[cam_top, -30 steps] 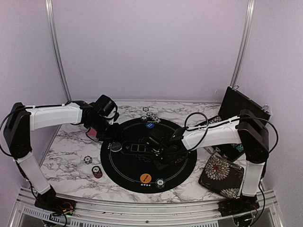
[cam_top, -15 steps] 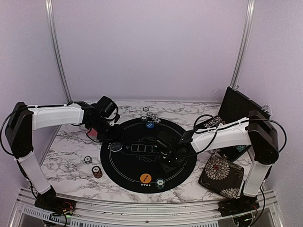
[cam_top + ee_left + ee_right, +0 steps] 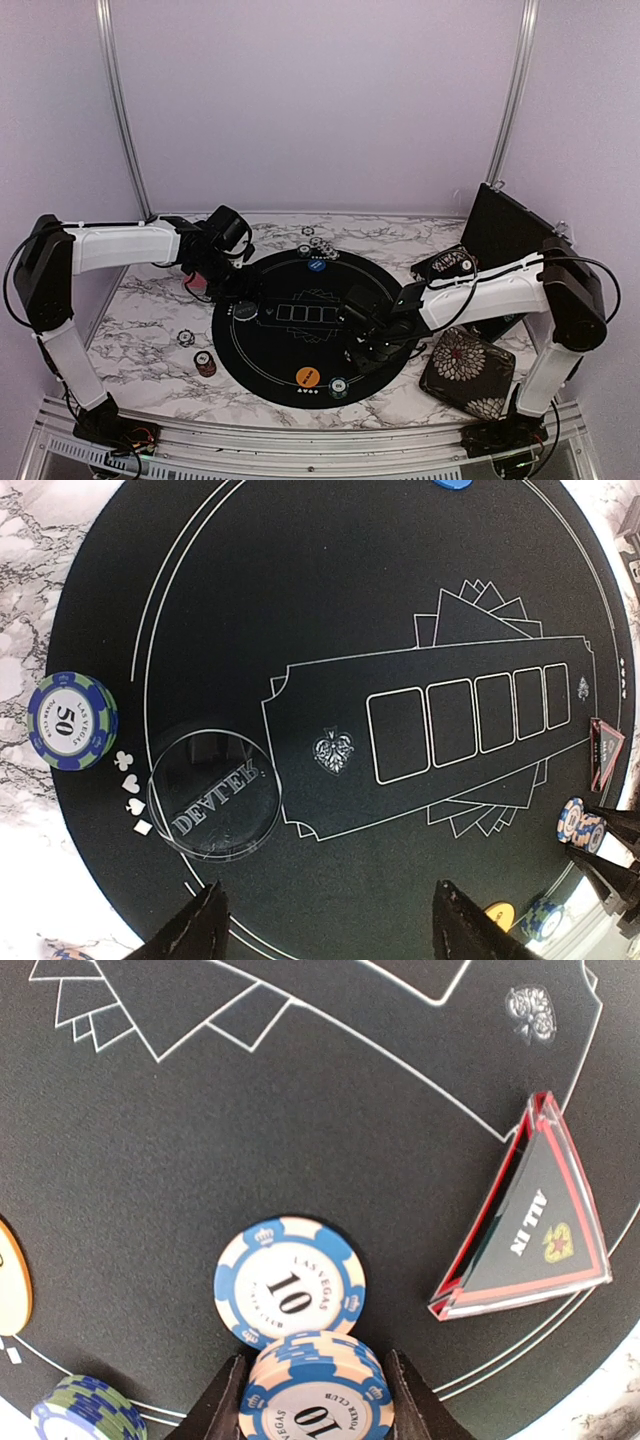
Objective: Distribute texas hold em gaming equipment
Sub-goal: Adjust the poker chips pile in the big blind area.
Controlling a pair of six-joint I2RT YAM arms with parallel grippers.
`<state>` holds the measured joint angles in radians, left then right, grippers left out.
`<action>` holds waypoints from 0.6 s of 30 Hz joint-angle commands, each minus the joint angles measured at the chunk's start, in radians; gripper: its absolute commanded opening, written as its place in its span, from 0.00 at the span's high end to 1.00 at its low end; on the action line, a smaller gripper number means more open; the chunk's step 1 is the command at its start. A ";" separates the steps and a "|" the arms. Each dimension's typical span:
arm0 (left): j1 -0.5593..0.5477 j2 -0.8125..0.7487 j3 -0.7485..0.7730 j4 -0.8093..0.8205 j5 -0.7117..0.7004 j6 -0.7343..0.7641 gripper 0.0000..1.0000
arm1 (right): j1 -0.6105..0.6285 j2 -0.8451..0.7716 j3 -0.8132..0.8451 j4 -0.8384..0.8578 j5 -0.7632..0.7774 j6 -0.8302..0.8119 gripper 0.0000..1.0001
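Several chips (image 3: 320, 1398) seemingly in end effector (image 3: 315, 1362)

The middle of the black mat (image 3: 330, 610) is offering free passage. Around the right tool (image 3: 315, 1360), which is gripping a chip stack (image 3: 318, 1405), a flat chip (image 3: 290, 1282) just ahead and the triangle (image 3: 530, 1225) nearby are narrowing the room. A clear disc (image 3: 214, 793) is lying just before the left tool (image 3: 330, 910).

I see a blue-and-white "10" stack (image 3: 318, 1400) just beside one flat "10" chip (image 3: 290, 1283); the red-edged "ALL IN" triangle (image 3: 535, 1222) lies flat nearby.
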<state>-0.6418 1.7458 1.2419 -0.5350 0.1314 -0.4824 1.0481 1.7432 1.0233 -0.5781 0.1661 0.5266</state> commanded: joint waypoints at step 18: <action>-0.004 0.004 0.004 0.008 0.005 0.006 0.29 | -0.035 0.036 0.145 -0.053 0.025 -0.045 0.74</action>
<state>-0.6426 1.7466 1.2419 -0.5346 0.1310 -0.4824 1.0248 1.7542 1.1210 -0.6327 0.1680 0.5011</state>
